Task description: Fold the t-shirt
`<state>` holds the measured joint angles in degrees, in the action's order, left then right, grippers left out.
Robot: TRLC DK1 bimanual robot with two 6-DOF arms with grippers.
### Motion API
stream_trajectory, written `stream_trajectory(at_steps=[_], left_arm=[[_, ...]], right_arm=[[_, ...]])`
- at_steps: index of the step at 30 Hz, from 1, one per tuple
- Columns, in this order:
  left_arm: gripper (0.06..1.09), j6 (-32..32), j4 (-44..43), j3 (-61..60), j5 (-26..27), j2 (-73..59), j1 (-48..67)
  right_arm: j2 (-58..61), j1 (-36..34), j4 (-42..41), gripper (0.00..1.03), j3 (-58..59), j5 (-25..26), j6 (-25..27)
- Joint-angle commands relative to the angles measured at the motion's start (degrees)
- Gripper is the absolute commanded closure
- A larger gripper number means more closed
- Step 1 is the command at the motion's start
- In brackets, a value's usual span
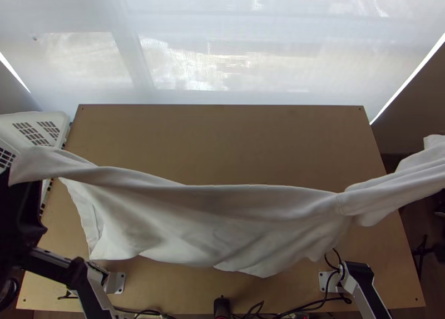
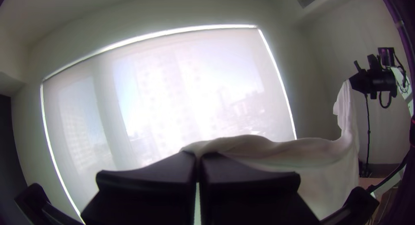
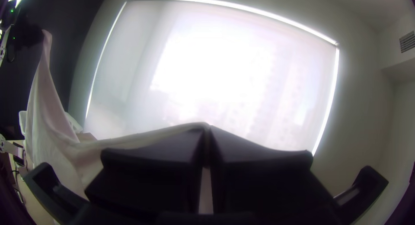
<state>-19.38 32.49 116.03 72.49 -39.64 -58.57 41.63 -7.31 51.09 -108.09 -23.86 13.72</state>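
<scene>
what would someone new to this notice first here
Most likely the white t-shirt, stretched in the air across the table, with the left gripper and right gripper each shut on part of it. Next, the bright window blind beyond the table's far edge.

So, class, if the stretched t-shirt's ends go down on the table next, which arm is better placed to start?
Probably the left. Left gripper and right gripper both pinch the t-shirt, but in the top view the left's end is in sight; the right's runs past the picture.
</scene>
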Motion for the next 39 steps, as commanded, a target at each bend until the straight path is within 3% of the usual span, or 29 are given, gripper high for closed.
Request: stream_trajectory(at_steps=[1, 8, 13, 26, 29, 39], left_arm=[[1.05, -1.8, 5.0, -0.6, 1.9, -3.5, -1.0], [1.05, -2.1, 11.6, -0.6, 6.5, -5.7, -0.4], [1.05, -3.2, 17.1, -0.7, 13.3, -4.7, 2.4], [1.05, -13.6, 17.2, -1.0, 17.9, -9.1, 7.9], [1.05, -19.6, 17.2, -0.5, 19.9, -11.4, 10.3], [1.05, -20.4, 17.3, -0.2, 22.3, -10.5, 23.1]], right_arm=[[1.5, -1.4, -0.4, 1.0, 1.4, 0.0, -2.4], [4.3, -1.6, -0.5, 1.0, 1.6, 0.0, -4.8], [5.6, -1.6, -0.4, 1.0, 2.9, 0.0, -6.8], [8.9, -1.1, -2.0, 1.0, 4.6, -0.1, -8.2], [9.8, -1.0, -2.8, 1.0, 4.6, -0.1, -8.2], [11.3, 0.4, -3.4, 1.0, 4.6, 0.0, -8.5]])
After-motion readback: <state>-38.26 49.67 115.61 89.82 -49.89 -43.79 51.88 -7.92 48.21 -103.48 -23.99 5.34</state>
